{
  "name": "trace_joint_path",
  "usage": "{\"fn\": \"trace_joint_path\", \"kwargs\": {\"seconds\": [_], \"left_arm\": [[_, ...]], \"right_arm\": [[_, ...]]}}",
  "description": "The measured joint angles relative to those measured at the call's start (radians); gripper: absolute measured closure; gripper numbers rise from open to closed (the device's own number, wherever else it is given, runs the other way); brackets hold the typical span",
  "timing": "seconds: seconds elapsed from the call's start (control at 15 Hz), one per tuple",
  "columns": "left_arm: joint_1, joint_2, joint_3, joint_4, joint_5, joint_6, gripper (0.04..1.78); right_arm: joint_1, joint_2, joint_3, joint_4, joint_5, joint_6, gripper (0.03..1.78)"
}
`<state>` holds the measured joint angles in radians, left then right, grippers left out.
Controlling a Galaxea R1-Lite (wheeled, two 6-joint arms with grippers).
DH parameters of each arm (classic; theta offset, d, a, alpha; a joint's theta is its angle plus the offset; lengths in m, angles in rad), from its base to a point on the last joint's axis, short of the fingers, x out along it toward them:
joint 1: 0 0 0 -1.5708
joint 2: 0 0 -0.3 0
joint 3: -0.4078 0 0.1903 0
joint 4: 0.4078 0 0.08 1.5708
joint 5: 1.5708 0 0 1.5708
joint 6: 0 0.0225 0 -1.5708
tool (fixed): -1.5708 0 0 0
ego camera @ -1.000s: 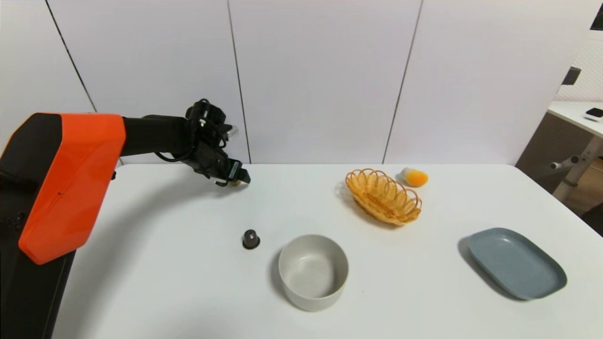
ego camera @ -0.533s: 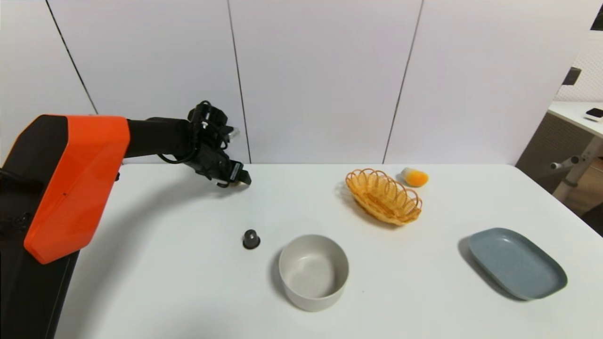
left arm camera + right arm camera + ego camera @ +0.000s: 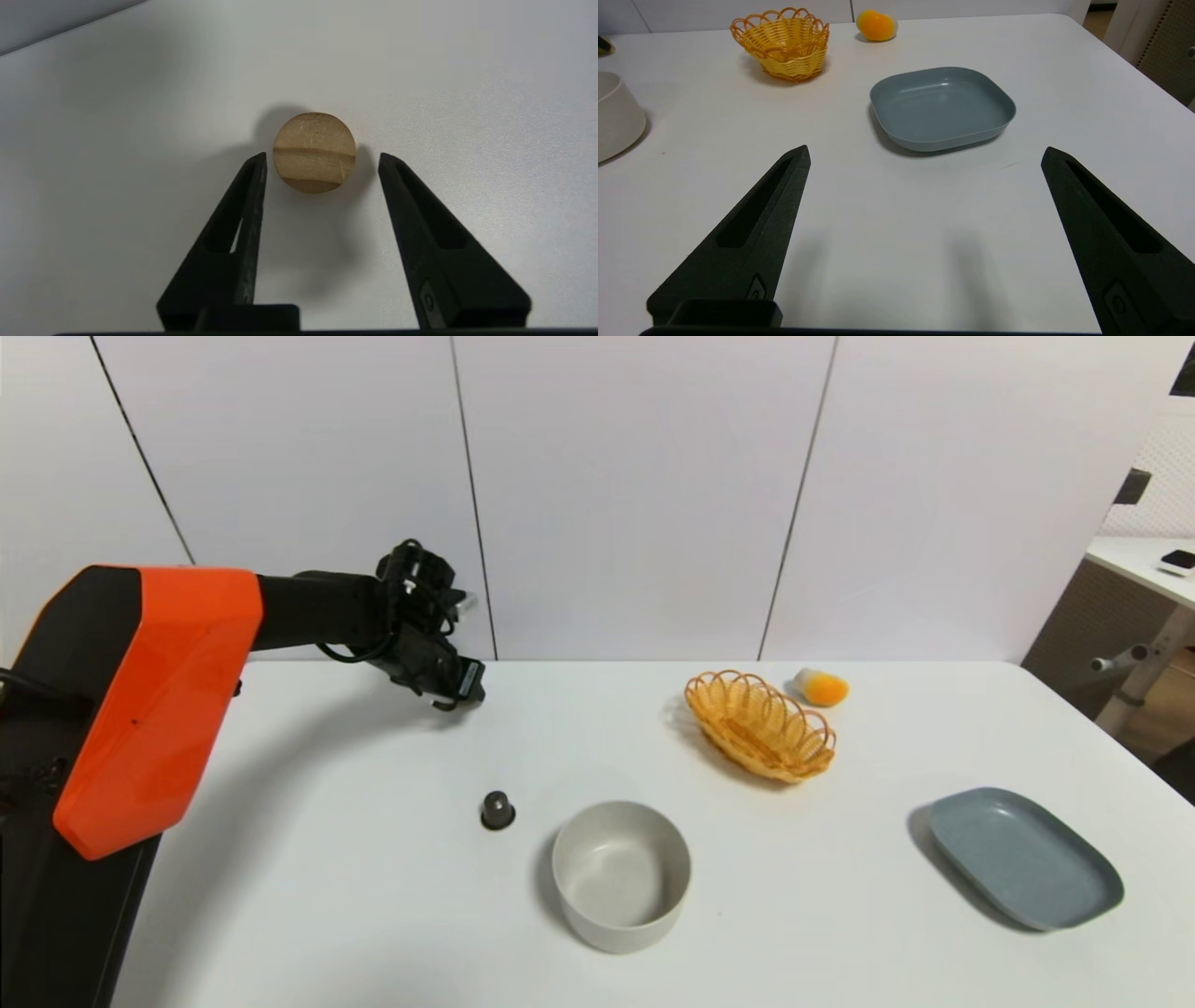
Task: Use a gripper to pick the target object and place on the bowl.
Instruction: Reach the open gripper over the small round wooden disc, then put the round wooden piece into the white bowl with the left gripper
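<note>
The tan wooden block [image 3: 314,151] with a groove line stands on the white table. My left gripper [image 3: 322,156] is open, its two black fingertips on either side of the block's near half, with small gaps on both sides. In the head view the left gripper [image 3: 464,687] is low over the table's far left, and it hides the block. The beige-grey bowl [image 3: 618,924] stands empty at the front centre, well apart from the gripper. My right gripper [image 3: 925,150] is open and empty above the table near the front right; it is out of the head view.
A small dark grey capsule [image 3: 497,810] stands just left of the bowl. An orange woven basket [image 3: 758,724] and an orange-and-white rounded object [image 3: 822,688] are at the back right. A blue-grey oblong plate [image 3: 1025,870] lies at the front right.
My left gripper has begun to close. The tan bit of block seen at its fingertips earlier is now hidden in the head view.
</note>
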<state>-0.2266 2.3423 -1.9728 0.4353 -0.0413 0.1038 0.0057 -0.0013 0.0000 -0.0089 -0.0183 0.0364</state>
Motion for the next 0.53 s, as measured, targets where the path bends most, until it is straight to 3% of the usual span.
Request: {"fn": "trace_joint_path", "kwargs": {"seconds": [0.13,0.53], "left_arm": [[0.001,0.003,0.000,-0.003,0.000,0.000,1.30],[0.004,-0.010,0.000,-0.024,0.000,0.001,1.30]], "right_arm": [[0.000,0.000,0.000,0.000,0.000,0.000,0.10],[0.000,0.000,0.000,0.000,0.000,0.000,0.10]]}}
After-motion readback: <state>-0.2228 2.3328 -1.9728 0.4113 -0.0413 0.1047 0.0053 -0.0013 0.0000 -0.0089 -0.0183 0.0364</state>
